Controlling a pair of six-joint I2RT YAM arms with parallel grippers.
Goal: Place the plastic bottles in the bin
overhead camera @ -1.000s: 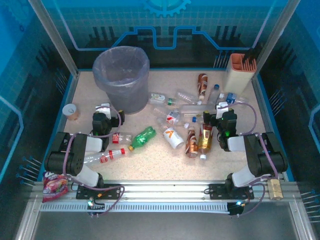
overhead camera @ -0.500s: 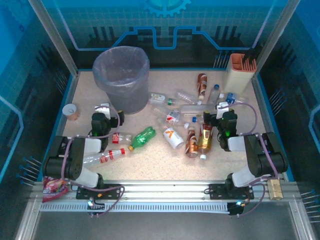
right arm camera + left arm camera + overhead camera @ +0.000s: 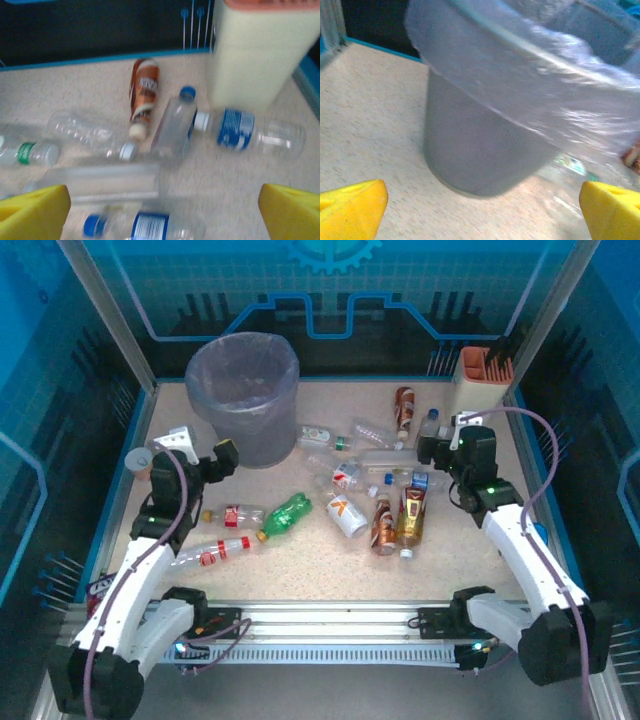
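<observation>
The bin (image 3: 250,440) is standing at the far left of the surface (image 3: 300,580), lined with a thin see-through bag, and the plastic bottles (image 3: 347,517) are lying scattered on the surface to its right, all outside it. A green bottle (image 3: 290,512) is lying near the middle, a clear bottle with a red label (image 3: 215,552) is lying beside the left arm (image 3: 140,560), and two brown bottles (image 3: 385,525) are lying side by side further right. The left fingers (image 3: 352,210) are spread wide apart with nothing between them, pointing at the bin's grey wall (image 3: 480,155) from close by. The right fingers (image 3: 35,212) are likewise standing apart and holding nothing, hovering over the far right cluster. In the right wrist view a brown bottle (image 3: 144,95) is lying with its cap toward the camera, a clear bottle with a blue cap (image 3: 172,125) is lying just beside it, and a blue-labelled bottle (image 3: 245,132) is lying at the foot of the cream holder (image 3: 255,55). A small paper cup (image 3: 140,462) is sitting near the left edge.
</observation>
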